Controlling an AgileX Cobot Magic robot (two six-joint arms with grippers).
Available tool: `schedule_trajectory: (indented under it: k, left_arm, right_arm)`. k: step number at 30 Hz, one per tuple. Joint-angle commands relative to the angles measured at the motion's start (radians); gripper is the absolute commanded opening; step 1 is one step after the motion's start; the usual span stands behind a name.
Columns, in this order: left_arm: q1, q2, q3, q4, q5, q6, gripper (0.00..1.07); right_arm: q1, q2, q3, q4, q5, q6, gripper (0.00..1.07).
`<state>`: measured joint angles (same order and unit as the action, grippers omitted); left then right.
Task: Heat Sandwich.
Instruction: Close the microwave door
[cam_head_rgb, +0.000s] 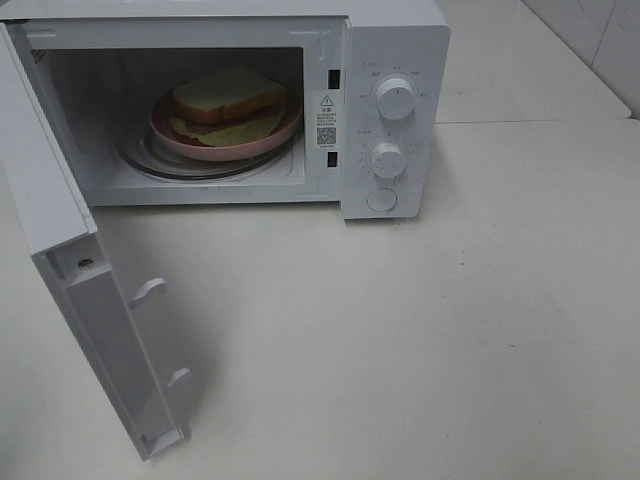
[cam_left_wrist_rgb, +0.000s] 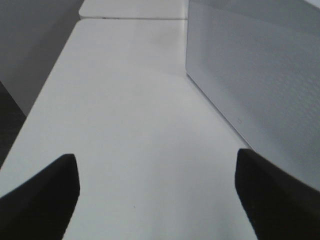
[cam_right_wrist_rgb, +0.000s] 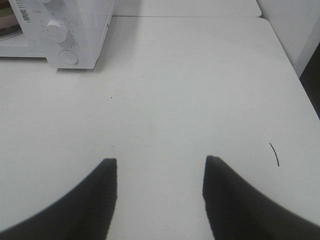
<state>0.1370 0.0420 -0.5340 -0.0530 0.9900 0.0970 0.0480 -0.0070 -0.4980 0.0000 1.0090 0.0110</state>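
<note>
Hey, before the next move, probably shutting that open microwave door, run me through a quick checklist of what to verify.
1. Sandwich on pink plate inside the microwave: ok.
2. Plate resting on the glass turntable, behind the door opening: ok.
3. Door closed: not ok, it stands wide open.
4. Left pincer open and empty: ok.
5. Right pincer open and empty: ok.
6. Lower knob setting: cannot tell.
</note>
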Motion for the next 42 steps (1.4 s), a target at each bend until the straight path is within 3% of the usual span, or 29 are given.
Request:
schedule_trajectory:
  k: [1,11,15,21,27,29,30,31,34,42]
  left_arm:
    - [-0.005,0.023,-0.001,0.009,-0.101,-0.008,0.81]
    - [-0.005,0.147,0.124,-0.027,-0.471,-0.008,0.79]
    - [-0.005,0.230,0.182,-0.076,-0.637,-0.008,0.68]
    - [-0.005,0.315,0.189,-0.087,-0.732,-0.008,0.60]
    - [-0.005,0.451,0.189,-0.081,-0.875,-0.007,0.41]
    - [-0.005,0.491,0.189,-0.076,-0.915,-0.007,0.30]
    - [-0.005,0.527,0.191,-0.071,-0.941,-0.007,0.18]
    - [-0.005,0.527,0.191,-0.071,-0.941,-0.007,0.18]
    - [-0.005,0.579,0.218,-0.072,-1.004,-0.013,0.04]
    - [-0.005,0.644,0.256,-0.044,-1.110,-0.035,0.00]
  right_arm:
    - [-0.005,-0.024,-0.001,0.000,-0.012,-0.011,0.52]
    - [-0.005,-0.024,-0.001,0.000,-0.012,-0.011,0.52]
    - [-0.005,-0.024,-0.001,0.000,-0.012,-0.011,0.52]
    - [-0.005,-0.024,-0.001,0.000,-0.012,-0.011,0.52]
    - [-0.005,-0.024,-0.001,0.000,-0.012,-0.011,0.52]
    - [-0.005,-0.024,-0.001,0.000,-0.012,-0.011,0.52]
    - [-0.005,-0.024,-0.001,0.000,-0.012,-0.011,0.52]
    - [-0.005,-0.024,-0.001,0.000,-0.012,-0.011,0.52]
    - [-0.005,-0.024,-0.001,0.000,-0.012,-0.011,0.52]
    - [-0.005,-0.024,-0.001,0.000,-0.012,-0.011,0.52]
